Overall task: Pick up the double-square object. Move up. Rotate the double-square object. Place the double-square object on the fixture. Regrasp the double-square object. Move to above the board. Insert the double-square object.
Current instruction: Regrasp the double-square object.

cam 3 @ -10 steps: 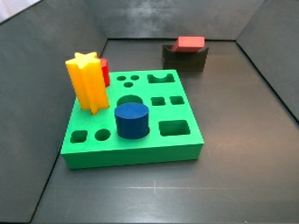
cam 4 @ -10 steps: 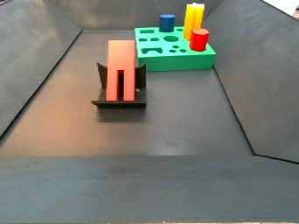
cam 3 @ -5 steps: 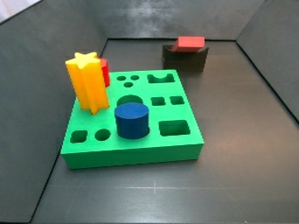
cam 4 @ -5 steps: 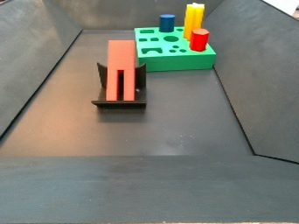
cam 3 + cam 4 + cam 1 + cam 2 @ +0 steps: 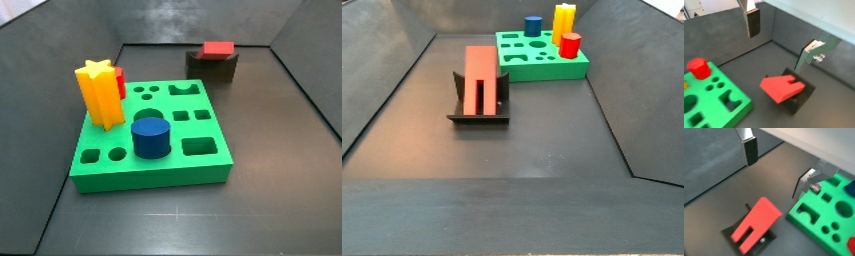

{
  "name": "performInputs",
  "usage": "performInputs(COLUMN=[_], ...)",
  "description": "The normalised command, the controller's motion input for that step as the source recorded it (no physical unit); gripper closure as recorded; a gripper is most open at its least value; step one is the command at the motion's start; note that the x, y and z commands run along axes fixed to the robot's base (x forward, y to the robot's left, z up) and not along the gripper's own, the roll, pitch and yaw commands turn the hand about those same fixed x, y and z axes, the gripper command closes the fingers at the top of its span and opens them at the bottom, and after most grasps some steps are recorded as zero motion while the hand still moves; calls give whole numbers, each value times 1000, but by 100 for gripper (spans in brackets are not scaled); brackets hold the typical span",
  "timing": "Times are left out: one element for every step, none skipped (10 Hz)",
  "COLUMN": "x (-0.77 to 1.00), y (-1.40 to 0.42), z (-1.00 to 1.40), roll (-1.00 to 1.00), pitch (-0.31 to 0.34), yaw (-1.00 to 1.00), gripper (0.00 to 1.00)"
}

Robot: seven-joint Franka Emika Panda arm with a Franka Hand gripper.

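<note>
Near to far in a side view: bare floor, then the fixture point(image 5: 478, 112) with the double-square object point(image 5: 480, 78) lying across its notch, slotted end nearest, then the board point(image 5: 543, 58) behind. The gripper point(image 5: 774, 165) is out of both side views; both wrist views show it hanging above the fixture, jaws wide apart, holding nothing, with one finger point(image 5: 750, 150) and its mate well clear of the red block.

Judged step: the block is placed on the fixture, and the regrasp is still to come. The next move calls for a descent that straddles the block, then a closure across its long sides, clear of the fixture walls.

On the board stand a yellow star point(image 5: 99, 95), a blue cylinder point(image 5: 150, 138) and a red peg point(image 5: 699, 68). No brand, label or writing is legible.
</note>
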Motion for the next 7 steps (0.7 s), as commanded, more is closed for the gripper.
performInputs(x=[0,7,20,31,40,57,69], y=[-20,-19,-23,-23,-28,-33,-33], z=[6,8,-3,-3,3,-1,-7], roll=[1000,1000,1000,1000,1000,1000,1000], pitch=[-15,-11,0,8,19,39,59], yaw=[24,24,25,27,30,35,40], gripper=[0,0,0,0,0,0,0])
